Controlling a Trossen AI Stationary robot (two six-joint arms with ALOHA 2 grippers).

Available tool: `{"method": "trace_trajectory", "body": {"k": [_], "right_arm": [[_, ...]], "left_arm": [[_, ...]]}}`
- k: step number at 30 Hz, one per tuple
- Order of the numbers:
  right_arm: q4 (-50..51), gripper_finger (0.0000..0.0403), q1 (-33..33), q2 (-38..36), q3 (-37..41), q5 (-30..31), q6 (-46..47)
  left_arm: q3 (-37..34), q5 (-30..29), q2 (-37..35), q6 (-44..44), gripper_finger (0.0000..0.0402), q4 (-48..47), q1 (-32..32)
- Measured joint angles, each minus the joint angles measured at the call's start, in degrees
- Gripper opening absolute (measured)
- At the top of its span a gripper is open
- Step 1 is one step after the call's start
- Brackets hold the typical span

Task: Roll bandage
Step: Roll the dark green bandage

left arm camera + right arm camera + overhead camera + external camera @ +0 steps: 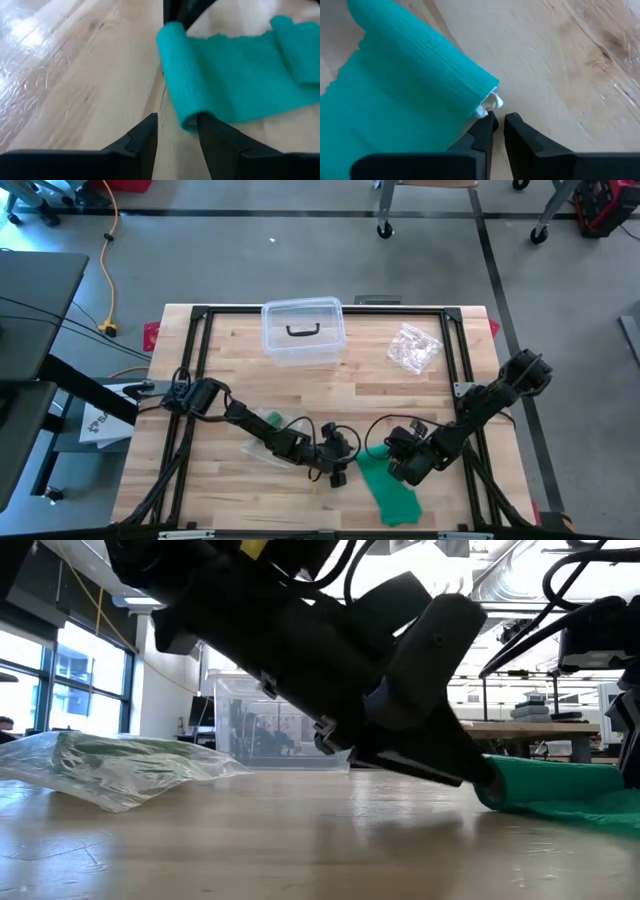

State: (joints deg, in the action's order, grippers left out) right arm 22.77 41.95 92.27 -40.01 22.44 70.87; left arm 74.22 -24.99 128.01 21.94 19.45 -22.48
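Bandage [388, 485] front table edge, between arms; container [302, 332] behind.

Bright, even overhead light; ceiling strips and windows show behind the clear bin [275, 730] in low view, w/ the arm [330, 650] a dark, blurred bulk in front of it. Glare on wood and plastic bag [22, 30] in left wrist view; both wrist views soft, fingers out of focus.

Teal bandage [235, 75] lies on wood table [90, 90], partly rolled; roll [182, 75] at strip's end. Left gripper [177, 137] fingers parted, one fingertip [212, 131] touching roll's near end. Clear plastic bag [25, 30] at edge, well apart.
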Motion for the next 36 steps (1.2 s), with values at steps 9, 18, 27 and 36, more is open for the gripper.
{"method": "trace_trajectory", "body": {"k": [9,18,27,36], "right_arm": [[-2.06,0.0039,0.0,0.04,0.02,-0.21,-1.26],[-3.46,0.0039,0.02,0.07,0.06,0.22,-2.99],[-4.15,0.0039,1.12,0.07,0.06,2.32,-2.99],[2.7,0.0044,4.97,-3.49,-0.18,7.87,3.87]], "left_arm": [[0.02,-1.06,1.22,0.49,0.0133,2.32,0.77],[-0.07,-1.29,2.51,-1.66,0.0115,6.27,0.87],[-0.04,-3.19,2.43,-2.74,0.0009,9.5,0.63],[0.07,-13.46,-1.35,-6.04,0.0008,7.24,-2.06]]}}
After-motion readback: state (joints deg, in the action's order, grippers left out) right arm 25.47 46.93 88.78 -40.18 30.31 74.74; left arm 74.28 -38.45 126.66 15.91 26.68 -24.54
